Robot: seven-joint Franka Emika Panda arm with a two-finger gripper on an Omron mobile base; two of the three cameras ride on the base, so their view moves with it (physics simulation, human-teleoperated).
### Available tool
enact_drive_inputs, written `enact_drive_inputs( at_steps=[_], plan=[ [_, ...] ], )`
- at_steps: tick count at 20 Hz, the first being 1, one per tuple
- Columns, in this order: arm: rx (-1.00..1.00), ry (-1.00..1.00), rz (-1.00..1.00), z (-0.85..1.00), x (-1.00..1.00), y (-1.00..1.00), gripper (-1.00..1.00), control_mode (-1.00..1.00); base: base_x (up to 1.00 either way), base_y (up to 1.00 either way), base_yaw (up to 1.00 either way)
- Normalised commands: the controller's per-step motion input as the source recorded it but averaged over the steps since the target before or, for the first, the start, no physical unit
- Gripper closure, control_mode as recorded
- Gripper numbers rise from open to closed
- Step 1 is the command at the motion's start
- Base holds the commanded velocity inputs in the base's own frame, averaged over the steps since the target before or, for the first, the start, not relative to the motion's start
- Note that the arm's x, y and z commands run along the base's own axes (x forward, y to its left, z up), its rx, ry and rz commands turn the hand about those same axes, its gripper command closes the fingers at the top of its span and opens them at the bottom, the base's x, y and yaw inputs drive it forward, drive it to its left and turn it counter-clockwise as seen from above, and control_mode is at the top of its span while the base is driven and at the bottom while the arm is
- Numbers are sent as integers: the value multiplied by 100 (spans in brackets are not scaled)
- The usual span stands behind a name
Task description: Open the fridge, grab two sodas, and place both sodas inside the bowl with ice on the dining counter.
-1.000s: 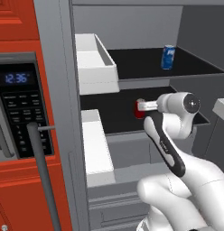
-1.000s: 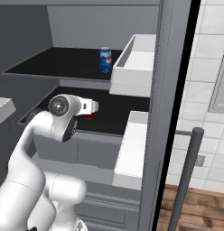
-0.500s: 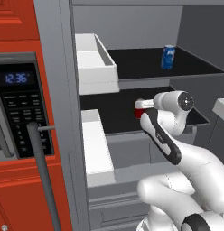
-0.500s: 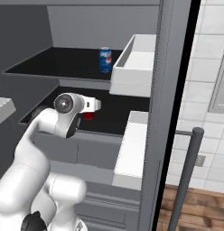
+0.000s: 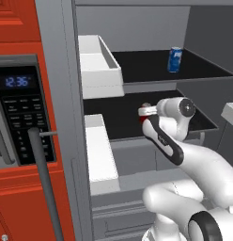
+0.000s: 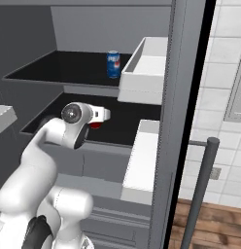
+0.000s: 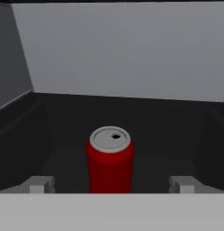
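Note:
The fridge (image 5: 56,94) stands open, with black shelves inside. A red soda (image 7: 109,162) with a silver top stands upright on the lower shelf. My open gripper (image 7: 110,187) is still short of it, with both fingertips apart from the can. In the base views the white hand (image 5: 149,112) covers most of that red can (image 6: 95,125). The blue soda (image 5: 174,59) stands alone on the upper shelf (image 6: 112,64). The bowl with ice and the dining counter are out of view.
White door bins (image 5: 97,61) (image 5: 99,157) line the left door, and others (image 6: 146,68) (image 6: 142,160) the right door. A microwave (image 5: 19,108) sits in red cabinetry on the left. Long bar handles (image 5: 43,183) (image 6: 200,189) stick out near the base.
The hand has edged slightly deeper onto the lower shelf toward the red can. The jaws stay wide and neither can has moved.

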Motion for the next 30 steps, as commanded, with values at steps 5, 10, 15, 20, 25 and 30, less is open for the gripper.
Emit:
enact_drive_inputs(
  at_steps=[5, 10, 15, 20, 25, 30],
  plan=[
    [-3, 0, 0, -21, 15, 0, -100, -100, 0, 0, 0],
    [-3, 0, 0, -17, 16, 6, -100, -100, 0, 0, 0],
    [-2, 0, 0, -13, 20, 1, -100, -100, 0, 0, 0],
    [0, 0, 0, -10, 22, 0, -100, -100, 0, 0, 0],
    [0, 0, 0, -10, 11, 0, -100, -100, 0, 0, 0],
    [0, 0, 0, -10, 6, 0, -100, -100, 0, 0, 0]
  ],
)
